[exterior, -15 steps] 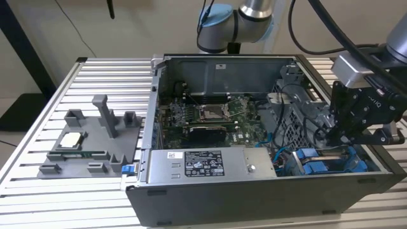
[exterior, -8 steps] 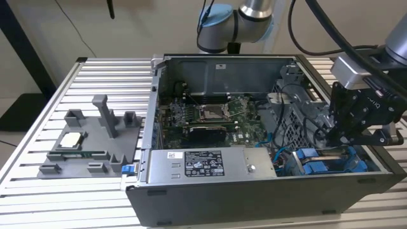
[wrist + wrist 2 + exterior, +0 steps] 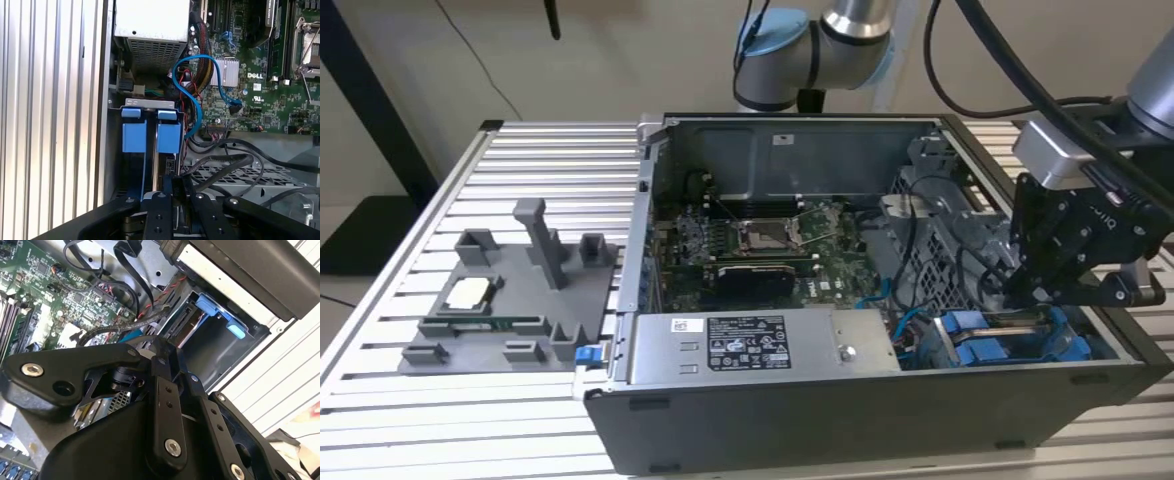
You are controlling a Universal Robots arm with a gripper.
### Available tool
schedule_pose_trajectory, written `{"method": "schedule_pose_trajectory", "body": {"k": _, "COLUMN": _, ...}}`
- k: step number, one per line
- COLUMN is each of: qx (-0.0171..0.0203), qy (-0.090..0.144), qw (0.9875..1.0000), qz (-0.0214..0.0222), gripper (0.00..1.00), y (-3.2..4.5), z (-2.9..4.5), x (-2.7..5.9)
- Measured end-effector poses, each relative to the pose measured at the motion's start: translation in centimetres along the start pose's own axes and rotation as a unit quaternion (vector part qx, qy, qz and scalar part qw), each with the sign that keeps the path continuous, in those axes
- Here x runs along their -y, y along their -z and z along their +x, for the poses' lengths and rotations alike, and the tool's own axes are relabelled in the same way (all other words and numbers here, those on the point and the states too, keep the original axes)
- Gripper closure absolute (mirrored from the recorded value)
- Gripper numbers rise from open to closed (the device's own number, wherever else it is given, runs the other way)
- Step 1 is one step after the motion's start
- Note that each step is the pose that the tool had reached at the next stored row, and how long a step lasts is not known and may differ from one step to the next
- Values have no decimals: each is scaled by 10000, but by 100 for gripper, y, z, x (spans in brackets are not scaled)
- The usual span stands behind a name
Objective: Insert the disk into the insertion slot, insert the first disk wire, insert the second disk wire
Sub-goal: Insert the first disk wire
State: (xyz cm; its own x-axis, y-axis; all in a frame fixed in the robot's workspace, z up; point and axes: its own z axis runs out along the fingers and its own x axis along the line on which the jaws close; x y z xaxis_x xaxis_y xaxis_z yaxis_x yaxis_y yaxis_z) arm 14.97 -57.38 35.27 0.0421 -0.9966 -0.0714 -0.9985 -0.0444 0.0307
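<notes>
Alignment counts: the gripper (image 3: 178,200), seemingly pinched on a dark wire plug (image 3: 176,181), should meet the disk (image 3: 186,326) squarely, at the case's (image 3: 854,420) four o'clock.

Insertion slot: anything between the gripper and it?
Nothing visible directly between the gripper and the insertion slot. A blue cable curves past its edge; black cables lie beside the gripper.

Printed marks
Power-supply box (image 3: 854,340) label (image 3: 747,345), too small to read; white lettering (image 3: 257,76) on the motherboard (image 3: 260,107) beside that box.
</notes>
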Motion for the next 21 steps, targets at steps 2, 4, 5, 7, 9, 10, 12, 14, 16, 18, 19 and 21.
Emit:
{"method": "schedule_pose_trajectory", "body": {"k": 2, "qx": -1, "qy": 0, "qw": 10000, "qz": 0, "gripper": 81, "y": 0, "z": 0, "x": 0}}
{"method": "schedule_pose_trajectory", "body": {"k": 4, "qx": 0, "qy": 0, "qw": 10000, "qz": 0, "gripper": 81, "y": -2, "z": 0, "x": 0}}
{"method": "schedule_pose_trajectory", "body": {"k": 5, "qx": 1, "qy": 0, "qw": 10000, "qz": 0, "gripper": 81, "y": -5, "z": 0, "x": 0}}
{"method": "schedule_pose_trajectory", "body": {"k": 7, "qx": 1, "qy": 1, "qw": 10000, "qz": 0, "gripper": 81, "y": -11, "z": 1, "x": 13}}
{"method": "schedule_pose_trajectory", "body": {"k": 9, "qx": 1, "qy": 0, "qw": 10000, "qz": 0, "gripper": 81, "y": -21, "z": 3, "x": 34}}
{"method": "schedule_pose_trajectory", "body": {"k": 10, "qx": 0, "qy": 0, "qw": 10000, "qz": 0, "gripper": 81, "y": -28, "z": 4, "x": 50}}
{"method": "schedule_pose_trajectory", "body": {"k": 12, "qx": 0, "qy": -1, "qw": 10000, "qz": -7, "gripper": 81, "y": -45, "z": 7, "x": 93}}
{"method": "schedule_pose_trajectory", "body": {"k": 14, "qx": 2, "qy": -6, "qw": 10000, "qz": -22, "gripper": 81, "y": -68, "z": 10, "x": 126}}
{"method": "schedule_pose_trajectory", "body": {"k": 16, "qx": 2, "qy": -22, "qw": 10000, "qz": -37, "gripper": 81, "y": -91, "z": 13, "x": 144}}
{"method": "schedule_pose_trajectory", "body": {"k": 18, "qx": 4, "qy": -47, "qw": 10000, "qz": -51, "gripper": 81, "y": -116, "z": 15, "x": 160}}
{"method": "schedule_pose_trajectory", "body": {"k": 19, "qx": 4, "qy": -54, "qw": 10000, "qz": -58, "gripper": 81, "y": -124, "z": 17, "x": 172}}
{"method": "schedule_pose_trajectory", "body": {"k": 21, "qx": 5, "qy": -61, "qw": 10000, "qz": -63, "gripper": 81, "y": -130, "z": 18, "x": 201}}
